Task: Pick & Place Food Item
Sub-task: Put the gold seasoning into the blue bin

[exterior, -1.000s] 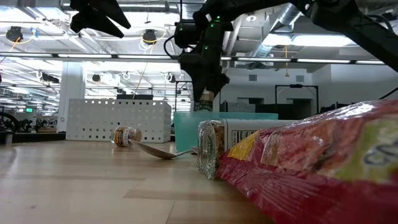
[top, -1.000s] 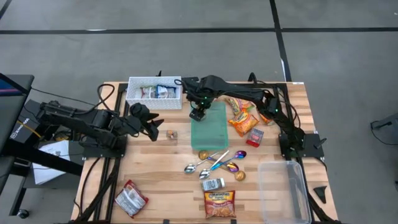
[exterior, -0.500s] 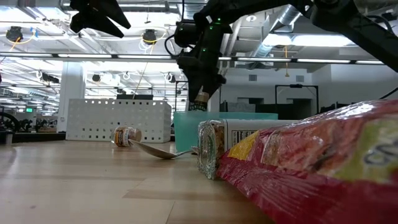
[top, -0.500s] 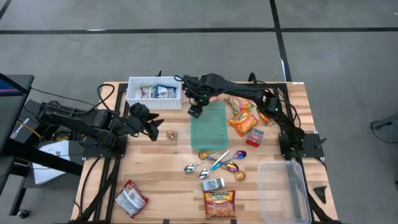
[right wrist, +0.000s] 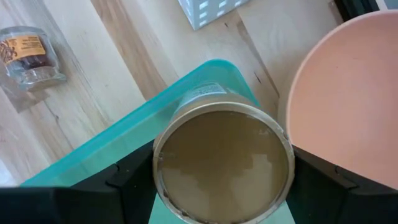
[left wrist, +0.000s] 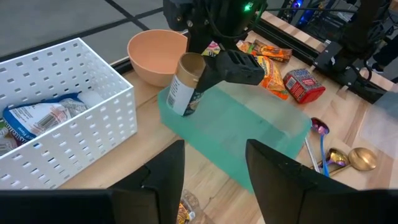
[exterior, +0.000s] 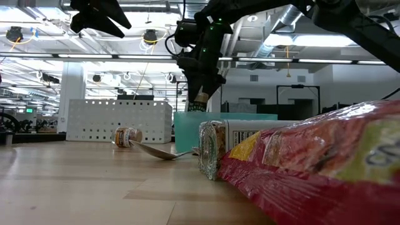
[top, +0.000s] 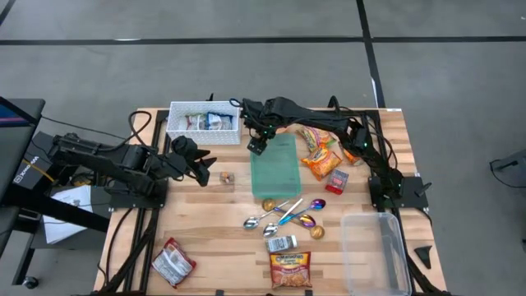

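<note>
Waiting at the left of the high view, the left gripper is held over bare wood with its fingers spread and nothing between them. Just to its right a small jar is seen lying on the table. At the upper middle a white basket with packets in it is seen. Right of that, the right gripper is closed on a brown can, which is held up in the air over the far left corner of the teal bin. The can is tipped, with its long side leaning, as seen in the left wrist view. The basket lies to the can's left, so a move that way is probably needed. A pink bowl behind the can is shown only by the wrist views; in the high view it is hidden by the arm.
</note>
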You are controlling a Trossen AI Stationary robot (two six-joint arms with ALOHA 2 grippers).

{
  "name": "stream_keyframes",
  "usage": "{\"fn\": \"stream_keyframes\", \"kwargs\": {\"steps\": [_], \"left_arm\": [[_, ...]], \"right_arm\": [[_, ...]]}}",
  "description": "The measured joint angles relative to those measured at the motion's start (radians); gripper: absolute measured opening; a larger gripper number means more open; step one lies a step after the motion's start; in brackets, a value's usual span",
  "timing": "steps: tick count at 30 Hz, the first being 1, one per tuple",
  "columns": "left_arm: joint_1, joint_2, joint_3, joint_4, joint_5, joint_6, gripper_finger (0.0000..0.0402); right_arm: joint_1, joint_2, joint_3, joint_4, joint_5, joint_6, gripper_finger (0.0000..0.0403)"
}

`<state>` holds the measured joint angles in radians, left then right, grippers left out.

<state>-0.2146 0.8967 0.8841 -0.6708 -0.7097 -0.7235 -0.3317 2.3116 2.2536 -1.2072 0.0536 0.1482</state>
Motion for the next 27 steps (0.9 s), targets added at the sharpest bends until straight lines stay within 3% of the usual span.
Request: {"fn": "stream_keyframes", "kwargs": {"steps": [16,22,27], "left_arm": [[0.000,0.000,0.000,0.023,0.000,0.003,0.0165],[0.000,0.000,0.000,0.022,0.000,0.004,0.0165],[0.000,0.000,0.000,0.023,0.000,0.003,0.0165]], "right_arm": [[-0.007,0.000,0.000,-0.031,0.026,-0.036,0.0274],[-0.007,0.000,0.000,-0.033,0.026,-0.052,0.0308],[-0.007,0.000,0.000,-0.012,0.024,-0.066,0.0310]]}}
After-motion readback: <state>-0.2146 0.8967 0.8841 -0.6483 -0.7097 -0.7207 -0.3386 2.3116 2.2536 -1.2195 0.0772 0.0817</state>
